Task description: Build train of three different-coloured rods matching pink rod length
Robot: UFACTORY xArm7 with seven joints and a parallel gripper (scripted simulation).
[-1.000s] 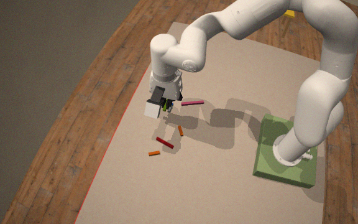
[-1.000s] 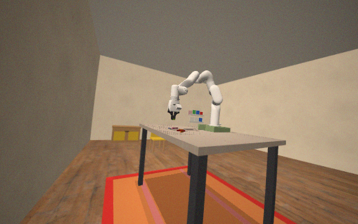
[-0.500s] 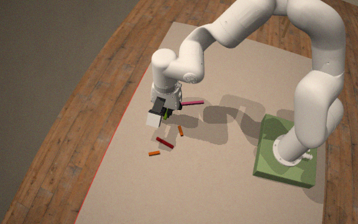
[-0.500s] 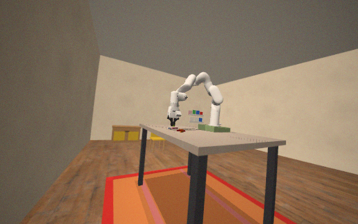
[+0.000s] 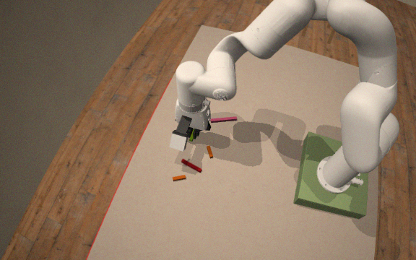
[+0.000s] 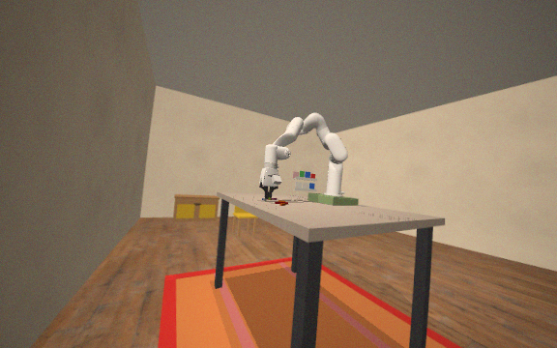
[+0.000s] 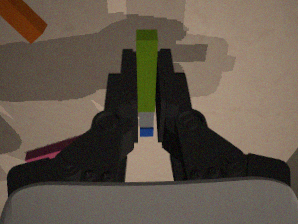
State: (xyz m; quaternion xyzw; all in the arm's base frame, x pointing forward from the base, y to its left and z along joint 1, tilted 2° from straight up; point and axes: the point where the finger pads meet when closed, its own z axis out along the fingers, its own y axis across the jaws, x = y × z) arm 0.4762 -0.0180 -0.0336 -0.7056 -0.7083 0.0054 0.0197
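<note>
The black two-fingered gripper [image 7: 147, 106] is clamped on the slim lime-green square rod [image 7: 147, 76], which projects forward beyond the fingertips, low over the beige table top [image 5: 251, 217]. Directly below the held rod lie a small grey block [image 7: 147, 120] and a small blue block [image 7: 147, 132]. The long pink rod [image 5: 224, 119] lies just beside the gripper, on the arm-base side.

Honestly, no readable text is found anywhere in these views. A faint round mark can be made out on the white arm's wrist joint [image 5: 219, 94] in the top view, but it's too blurry to be read. No labels, numbers or brand names are shown on anything else.
</note>
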